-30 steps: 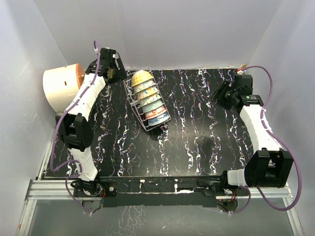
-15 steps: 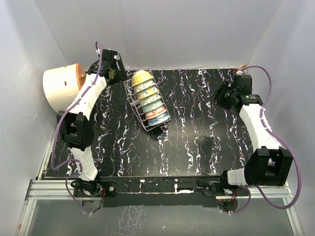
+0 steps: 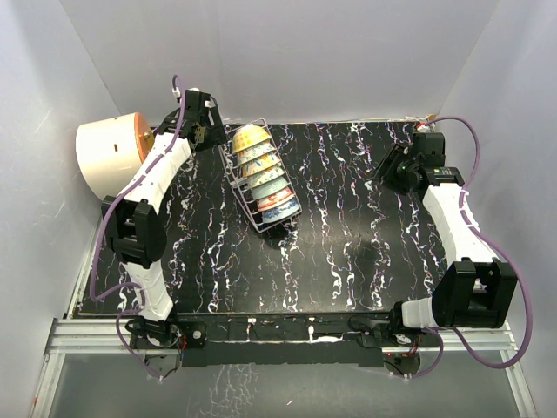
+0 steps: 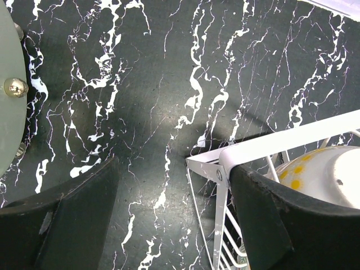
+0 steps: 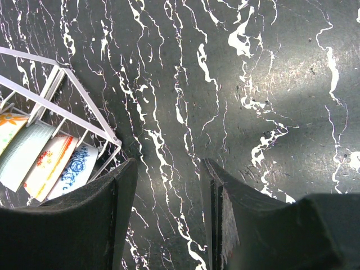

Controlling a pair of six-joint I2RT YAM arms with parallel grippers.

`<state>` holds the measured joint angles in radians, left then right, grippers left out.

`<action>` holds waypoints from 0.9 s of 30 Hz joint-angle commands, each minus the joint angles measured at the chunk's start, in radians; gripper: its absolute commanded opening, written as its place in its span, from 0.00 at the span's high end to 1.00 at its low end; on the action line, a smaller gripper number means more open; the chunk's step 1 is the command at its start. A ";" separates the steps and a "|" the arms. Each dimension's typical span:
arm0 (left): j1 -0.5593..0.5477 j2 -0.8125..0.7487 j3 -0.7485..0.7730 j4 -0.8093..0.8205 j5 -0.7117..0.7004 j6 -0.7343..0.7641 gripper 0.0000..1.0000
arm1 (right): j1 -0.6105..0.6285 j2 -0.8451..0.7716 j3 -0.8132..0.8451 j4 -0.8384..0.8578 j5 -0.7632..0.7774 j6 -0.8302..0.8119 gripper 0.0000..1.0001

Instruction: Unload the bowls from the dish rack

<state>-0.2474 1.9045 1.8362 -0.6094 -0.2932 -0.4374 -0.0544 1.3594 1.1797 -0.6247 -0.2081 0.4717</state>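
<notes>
The dish rack (image 3: 246,202) stands on the black marbled counter (image 3: 348,244), left of the middle and toward the far side, set at a slant. The bowls (image 3: 265,178) sit on edge in a row between its wires. A yellow one (image 3: 249,137) is at the far end and a blue-and-white one (image 3: 280,207) at the near end.

The left hand (image 3: 202,129) hangs by the far end of the rack, just beside the yellow bowl. In its wrist view its two fingers stand well apart with nothing gripped. The rack's corner lies in the gap, close to one finger (image 4: 264,219); whether they touch cannot be told.

The right hand (image 3: 389,165) is off to the right, well apart from the rack. Its fingers are parted too, with only bare counter between them, and the rack's near corner shows at the left edge of its wrist view.

A large cream-and-orange cylinder (image 3: 109,152) lies at the far left, behind the left arm.
</notes>
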 commanded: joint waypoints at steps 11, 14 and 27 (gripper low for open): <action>0.017 -0.027 -0.046 -0.008 -0.118 0.030 0.24 | -0.002 0.001 0.026 0.042 0.009 -0.015 0.49; 0.018 -0.032 -0.057 -0.015 -0.134 0.031 0.24 | -0.002 0.002 0.024 0.042 0.009 -0.016 0.49; 0.020 -0.073 -0.096 -0.025 -0.190 0.061 0.24 | -0.002 0.004 0.017 0.049 -0.008 -0.013 0.49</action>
<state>-0.2546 1.8679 1.7729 -0.5549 -0.3367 -0.4290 -0.0544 1.3659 1.1797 -0.6243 -0.2096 0.4717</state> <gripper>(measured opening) 0.763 0.505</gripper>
